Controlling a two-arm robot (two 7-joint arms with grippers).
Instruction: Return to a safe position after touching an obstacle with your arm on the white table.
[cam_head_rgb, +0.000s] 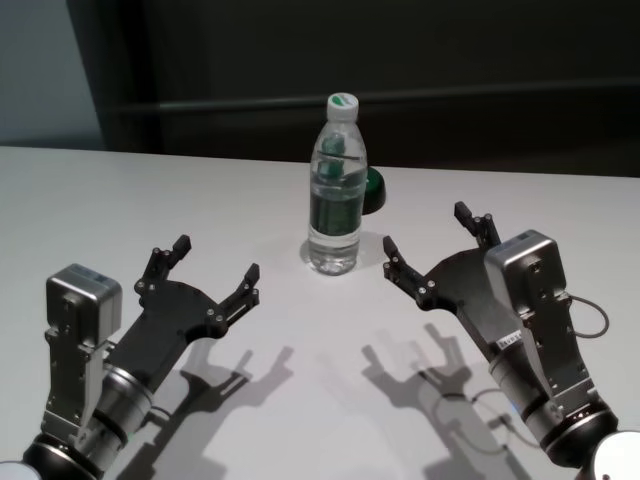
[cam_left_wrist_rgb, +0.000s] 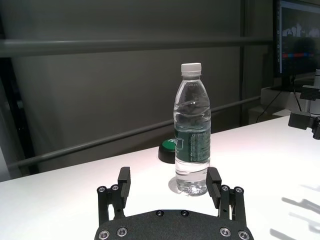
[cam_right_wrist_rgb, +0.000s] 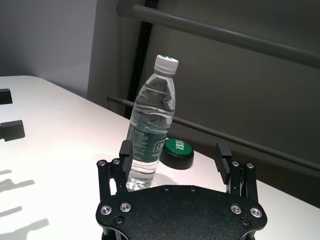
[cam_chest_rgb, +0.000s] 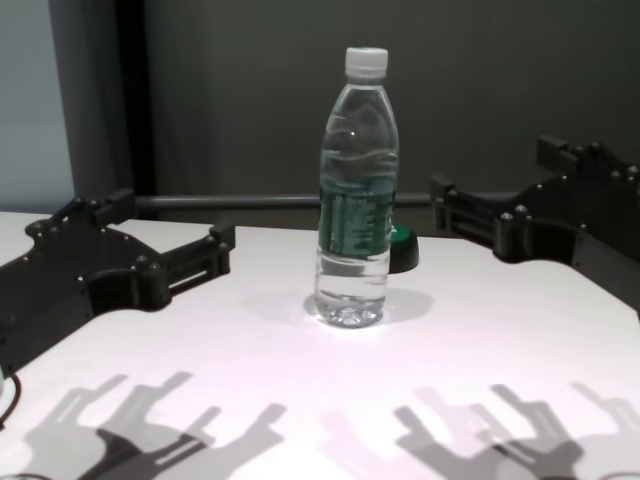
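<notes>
Both arms reach forward over the table (cam_head_rgb: 150, 190), one on each side of the bottle (cam_head_rgb: 336, 190), neither touching it. The left gripper (cam_head_rgb: 213, 268) hangs above the table's near left part, its two fingers spread wide with nothing between them, pointing forward and slightly inward toward the bottle. The right gripper (cam_head_rgb: 430, 240) sits a little farther forward on the right, its jaws also wide apart and empty; its nearer fingertip (cam_head_rgb: 390, 246) is close beside the bottle's base but clear of it. In the chest view the left gripper (cam_chest_rgb: 150, 235) and right gripper (cam_chest_rgb: 495, 190) hover level above the tabletop, well clear of the surface, casting forked shadows on the near table.

The bottle stands upright near the middle of the table, toward its far edge. It is clear plastic with a white cap (cam_chest_rgb: 366, 62), a dark green label band around its middle, and water filling most of it. Just behind it, to its right, lies a low black puck (cam_right_wrist_rgb: 177, 152) with a green top, close to the bottle; whether they touch cannot be told.

In the head view the bottle hides most of the puck. The label's print is too small to read. Both forearms are cut off at the head view's lower edge, and each wrist view shows its own finger pair and mounting plate and, at one edge, part of the other gripper, with the bottle beyond.
</notes>
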